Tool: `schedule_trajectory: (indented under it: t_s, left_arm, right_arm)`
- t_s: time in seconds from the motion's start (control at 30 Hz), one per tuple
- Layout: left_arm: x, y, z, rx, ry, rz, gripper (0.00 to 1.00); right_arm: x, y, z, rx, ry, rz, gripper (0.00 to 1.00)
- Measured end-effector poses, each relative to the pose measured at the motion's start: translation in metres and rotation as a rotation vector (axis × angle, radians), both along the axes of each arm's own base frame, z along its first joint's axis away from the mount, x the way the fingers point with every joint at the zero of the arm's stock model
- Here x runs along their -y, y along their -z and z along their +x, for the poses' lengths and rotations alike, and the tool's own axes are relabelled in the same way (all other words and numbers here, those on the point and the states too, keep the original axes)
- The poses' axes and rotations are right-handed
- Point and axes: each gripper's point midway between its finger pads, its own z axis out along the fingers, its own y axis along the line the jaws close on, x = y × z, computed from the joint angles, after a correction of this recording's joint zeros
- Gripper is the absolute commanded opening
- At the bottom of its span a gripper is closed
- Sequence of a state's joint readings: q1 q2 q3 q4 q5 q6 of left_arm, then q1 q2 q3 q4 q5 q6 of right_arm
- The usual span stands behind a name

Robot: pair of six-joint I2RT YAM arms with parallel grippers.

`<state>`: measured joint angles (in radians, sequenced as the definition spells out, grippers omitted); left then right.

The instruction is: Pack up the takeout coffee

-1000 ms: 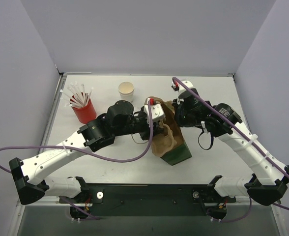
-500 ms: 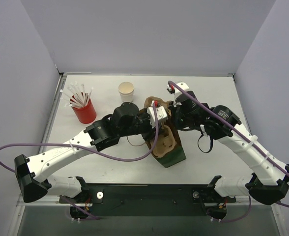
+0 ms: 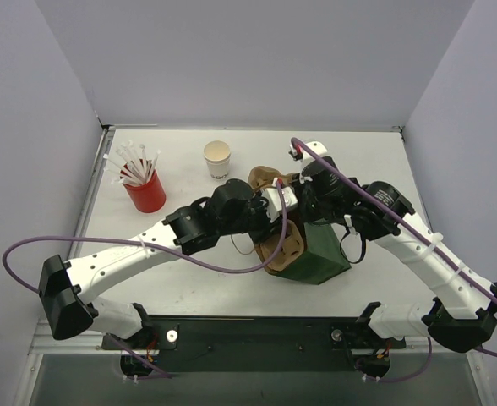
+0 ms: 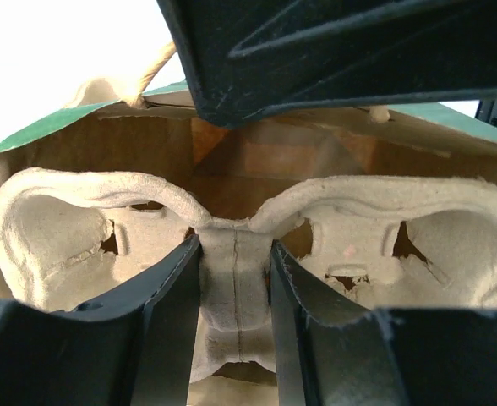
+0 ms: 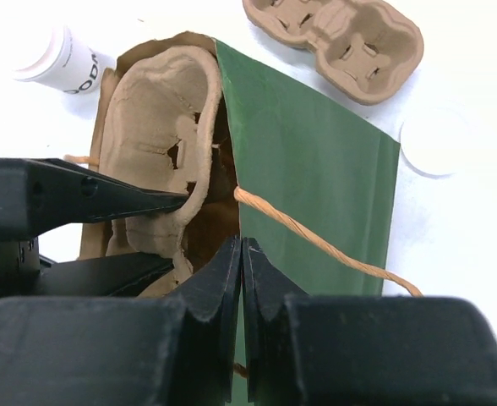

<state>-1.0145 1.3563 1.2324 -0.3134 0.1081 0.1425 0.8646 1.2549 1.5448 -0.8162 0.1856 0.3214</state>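
Note:
The takeout coffee is out of view; no lidded cup shows. The green-and-brown paper bag (image 3: 323, 254) (image 5: 316, 169) lies mouth-open at mid table. My right gripper (image 5: 242, 245) (image 3: 306, 210) is shut on the rim of its mouth, beside the twine handle (image 5: 316, 237). My left gripper (image 4: 232, 254) (image 3: 284, 210) is shut on the centre ridge of a pulp cup carrier (image 4: 232, 279) (image 5: 160, 118) (image 3: 284, 245). The carrier sits partly inside the bag's mouth, and its cup wells are empty.
A second pulp carrier (image 3: 264, 179) (image 5: 337, 38) lies just behind the bag. A lidless white cup (image 3: 217, 157) (image 5: 58, 57) stands further back. A red cup of white straws (image 3: 144, 191) is at the left. A loose white lid (image 5: 434, 139) lies by the bag.
My left arm has pushed down with the carrier, further into the bag's mouth. The bag has swung and shifted right. Both grips have held.

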Motion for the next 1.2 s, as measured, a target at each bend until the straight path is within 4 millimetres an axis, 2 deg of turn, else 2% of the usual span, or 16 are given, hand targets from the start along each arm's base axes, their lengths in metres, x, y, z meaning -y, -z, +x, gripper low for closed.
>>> schedule_trajectory:
  t_s: [0.2, 0.43, 0.57, 0.77, 0.93, 1.2]
  left_arm:
    - [0.003, 0.004, 0.01, -0.006, -0.022, 0.021, 0.43]
    - [0.0, -0.014, 0.013, 0.012, -0.036, 0.034, 0.43]
    - [-0.005, -0.012, 0.018, 0.031, -0.042, 0.084, 0.43]
    - [-0.006, 0.003, 0.017, 0.022, -0.017, 0.147, 0.43]
    - [-0.007, 0.007, 0.018, 0.018, -0.01, 0.182, 0.43]
    - [-0.001, 0.0, 0.027, 0.008, -0.018, 0.232, 0.43]
  right_arm:
    - [0.002, 0.005, 0.009, -0.037, 0.061, 0.066, 0.0]
    - [-0.016, -0.005, 0.015, -0.074, 0.069, 0.228, 0.0]
    - [-0.025, -0.002, 0.021, -0.111, 0.083, 0.334, 0.0]
    - [-0.021, 0.015, 0.031, -0.183, 0.148, 0.491, 0.0]
    - [-0.022, 0.014, 0.037, -0.217, 0.181, 0.614, 0.0]
    - [-0.013, 0.012, 0.048, -0.28, 0.263, 0.81, 0.0]
